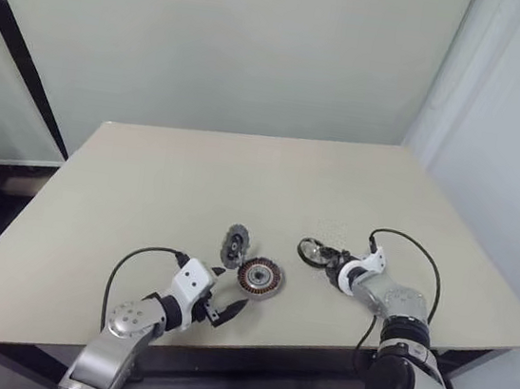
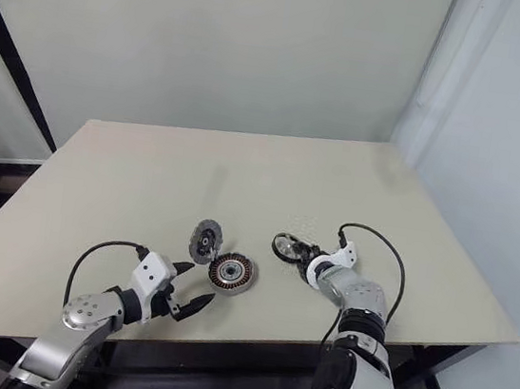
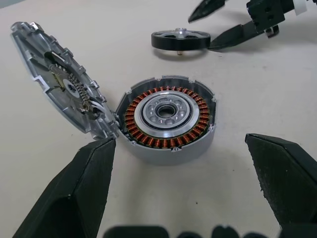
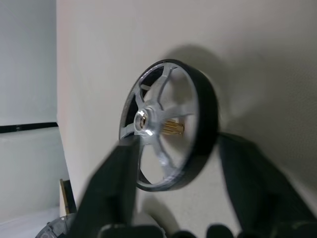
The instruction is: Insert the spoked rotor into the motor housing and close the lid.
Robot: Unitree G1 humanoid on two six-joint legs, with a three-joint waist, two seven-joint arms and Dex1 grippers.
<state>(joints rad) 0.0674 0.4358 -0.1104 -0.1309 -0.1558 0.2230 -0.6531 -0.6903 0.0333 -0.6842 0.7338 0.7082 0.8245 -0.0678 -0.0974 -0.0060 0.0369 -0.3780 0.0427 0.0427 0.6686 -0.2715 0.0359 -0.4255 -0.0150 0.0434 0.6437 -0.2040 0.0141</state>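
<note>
As right gripper fingers straddle the spoked rotor w/o clamping, it may slip; left gripper fingers apart.

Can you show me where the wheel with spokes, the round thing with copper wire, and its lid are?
spoked rotor (image 4: pixel 148 124), right wrist view, silver hub.
motor housing (image 3: pixel 168 111), left wrist view, middle hub.
lid (image 3: pixel 59 84), left wrist view, inner face.

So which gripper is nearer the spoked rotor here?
Right. The right gripper has its fingers on either side of the spoked rotor; the left gripper sits open by the motor housing, well apart from it.
</note>
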